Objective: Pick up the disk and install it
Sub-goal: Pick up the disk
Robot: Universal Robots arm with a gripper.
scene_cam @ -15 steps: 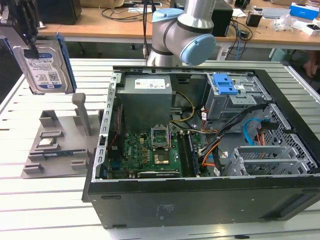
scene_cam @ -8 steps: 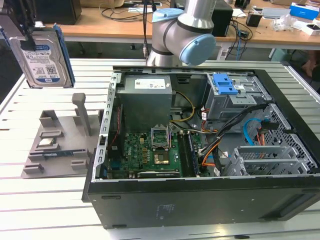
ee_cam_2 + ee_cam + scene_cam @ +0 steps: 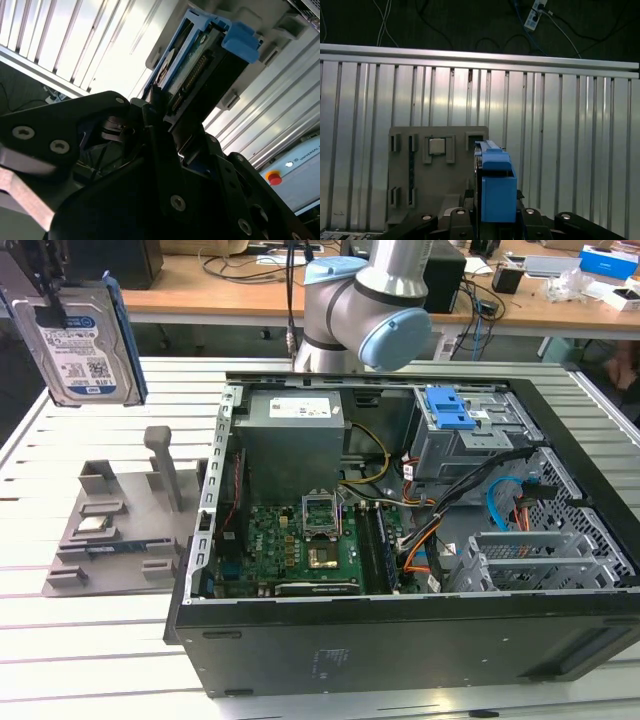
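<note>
The disk (image 3: 85, 345), silver-grey with a blue-and-white label and a blue carrier frame, hangs upright in the air at the exterior view's upper left. My gripper (image 3: 52, 302) is shut on its upper part, above the grey parts holder (image 3: 110, 530). In the second wrist view the disk (image 3: 192, 65) runs edge-on out from between the black fingers (image 3: 150, 115). The first wrist view looks down past the disk's blue carrier end (image 3: 496, 187) onto the holder (image 3: 437, 175).
An open computer case (image 3: 400, 640) lies on the slatted aluminium table (image 3: 90, 640). Inside are a grey drive cage with a blue latch (image 3: 455, 410), a power-supply box (image 3: 295, 430), a motherboard (image 3: 300, 540) and loose cables. The arm's base (image 3: 360, 310) stands behind the case.
</note>
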